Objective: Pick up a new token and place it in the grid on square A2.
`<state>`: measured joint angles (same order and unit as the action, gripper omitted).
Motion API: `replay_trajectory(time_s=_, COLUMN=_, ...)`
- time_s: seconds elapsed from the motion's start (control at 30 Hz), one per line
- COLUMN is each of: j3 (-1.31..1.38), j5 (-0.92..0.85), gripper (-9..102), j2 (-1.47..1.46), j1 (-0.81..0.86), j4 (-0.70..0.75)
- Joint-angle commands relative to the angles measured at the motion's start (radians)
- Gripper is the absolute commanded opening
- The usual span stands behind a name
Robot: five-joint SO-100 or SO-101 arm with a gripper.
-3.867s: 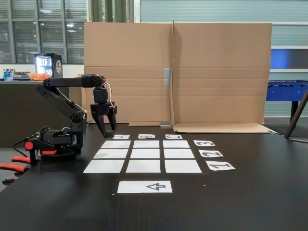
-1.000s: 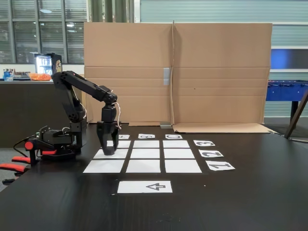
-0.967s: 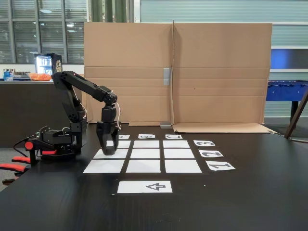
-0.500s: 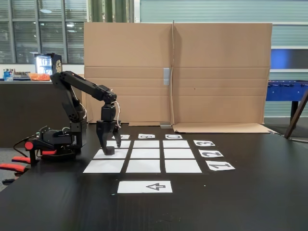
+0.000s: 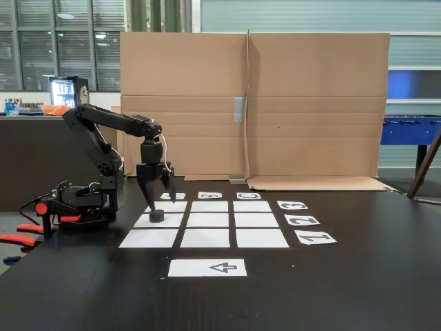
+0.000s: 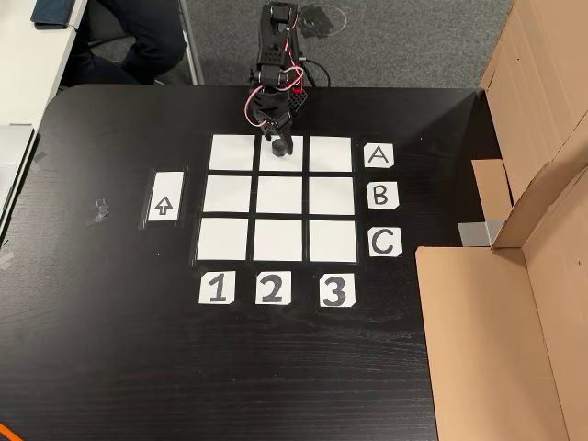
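Gripper [image 5: 157,195] has just let go and lifted, jaws spread with nothing in them, leaving the token [image 5: 156,216] sitting on square A2 [image 5: 160,221], so the placement looks done to me. Around it, the rest of the grid [image 6: 283,197] is bare, the arrow sheet [image 6: 164,197] lies just beside the grid on the worktop [image 6: 101,312], and nothing blocks the arm's retreat.

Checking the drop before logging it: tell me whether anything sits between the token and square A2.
Nothing visible does. The token already rests on square A2, the middle sheet of row A in the other view. The pincer hangs open just above the token, clear of it, and the neighbouring sheets of the grid are bare.
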<state>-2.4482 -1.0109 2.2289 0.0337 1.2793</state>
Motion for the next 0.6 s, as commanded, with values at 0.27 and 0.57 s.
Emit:
replay_trajectory(time_s=0.27, j3=0.129, j5=0.135, gripper=31, j2=0.11, j1=-0.023, j4=-0.008)
replay_trajectory(time_s=0.57, j3=0.357, j5=0.339, gripper=31, j2=0.08, j1=-0.117, j4=-0.012)
